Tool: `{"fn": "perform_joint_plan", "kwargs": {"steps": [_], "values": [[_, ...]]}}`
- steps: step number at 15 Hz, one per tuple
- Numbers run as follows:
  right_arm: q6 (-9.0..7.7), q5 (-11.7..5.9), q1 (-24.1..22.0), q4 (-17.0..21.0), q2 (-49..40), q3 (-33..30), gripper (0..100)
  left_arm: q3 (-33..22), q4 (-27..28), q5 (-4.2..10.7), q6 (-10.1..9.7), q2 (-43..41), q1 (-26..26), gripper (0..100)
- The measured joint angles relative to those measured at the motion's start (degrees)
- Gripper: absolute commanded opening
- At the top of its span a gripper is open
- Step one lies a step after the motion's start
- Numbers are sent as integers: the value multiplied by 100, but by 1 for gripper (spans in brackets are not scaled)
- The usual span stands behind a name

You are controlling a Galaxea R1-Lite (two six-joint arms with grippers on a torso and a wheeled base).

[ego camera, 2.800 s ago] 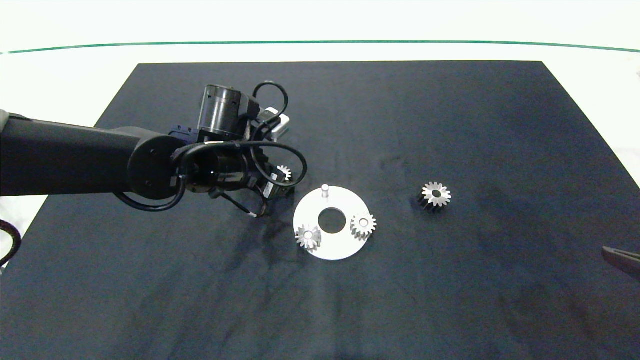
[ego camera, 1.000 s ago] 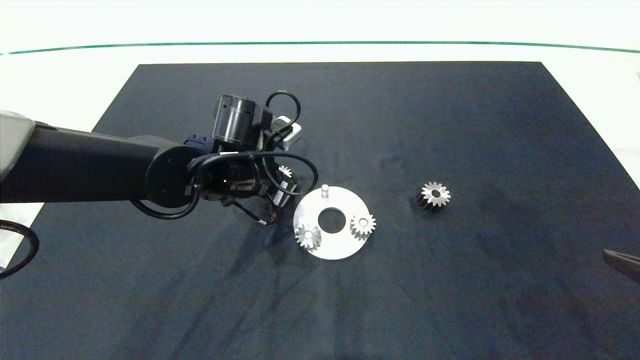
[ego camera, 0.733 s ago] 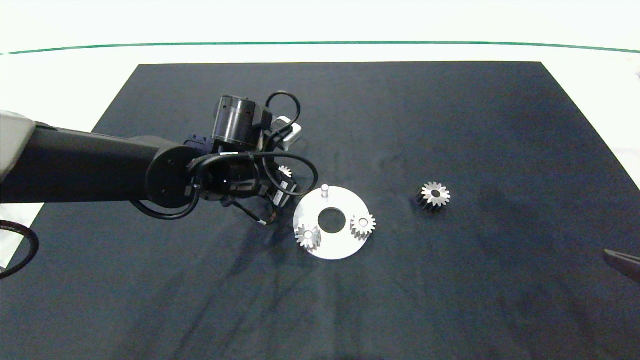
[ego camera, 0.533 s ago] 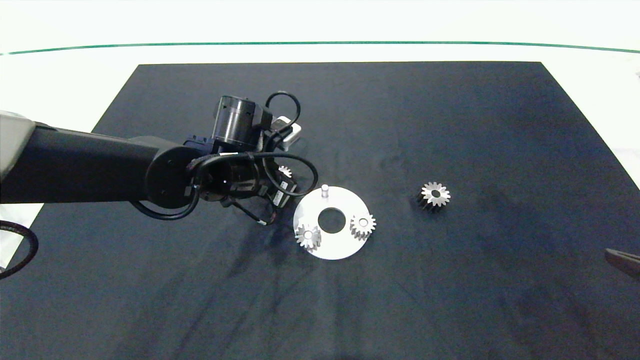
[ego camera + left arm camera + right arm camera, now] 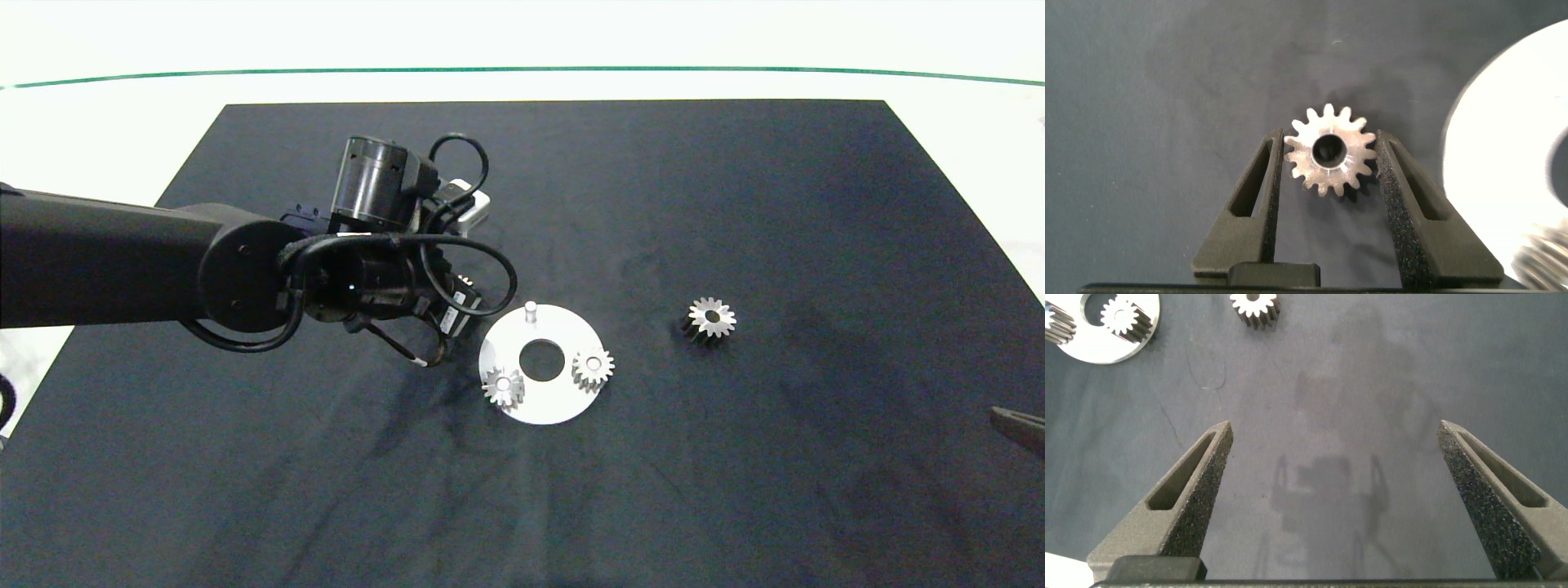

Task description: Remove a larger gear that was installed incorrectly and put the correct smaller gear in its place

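Observation:
The smaller gear (image 5: 1331,149), silver-faced with stubby teeth and a wide dark hole, sits between the fingers of my left gripper (image 5: 1331,135), which is shut on it. In the head view the left wrist (image 5: 367,278) hides most of that gear, just left of the round silver plate (image 5: 539,406). The larger gear (image 5: 711,317), with pointed star-like teeth, lies on the mat to the right of the plate and also shows in the right wrist view (image 5: 1254,305). My right gripper (image 5: 1334,425) is open and holds nothing, parked at the mat's right edge (image 5: 1016,429).
The plate carries two all-silver gears (image 5: 503,385) (image 5: 593,367), a bare peg (image 5: 531,309) at its far side and a round centre hole. The plate's rim (image 5: 1511,139) lies close beside the left fingers. A black mat (image 5: 735,204) covers the white table.
The left arm first moved right toward the plate, then in the last half second rose and drew back left. The smaller gear, glimpsed beside the wrist before, is now mostly hidden under it.

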Motion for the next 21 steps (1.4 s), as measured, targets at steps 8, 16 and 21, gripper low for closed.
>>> {"fn": "perform_joint_plan", "kwargs": {"steps": [8,16,21], "values": [[-21,-7,2,5,-105,2,100,118,30,2,-144,-293,-383,22],[-21,-9,2,11,-151,16,100,106,107,2,-171,-297,-369,100],[-11,-7,2,11,-174,59,100,-61,260,0,-290,-78,-44,100]]}}
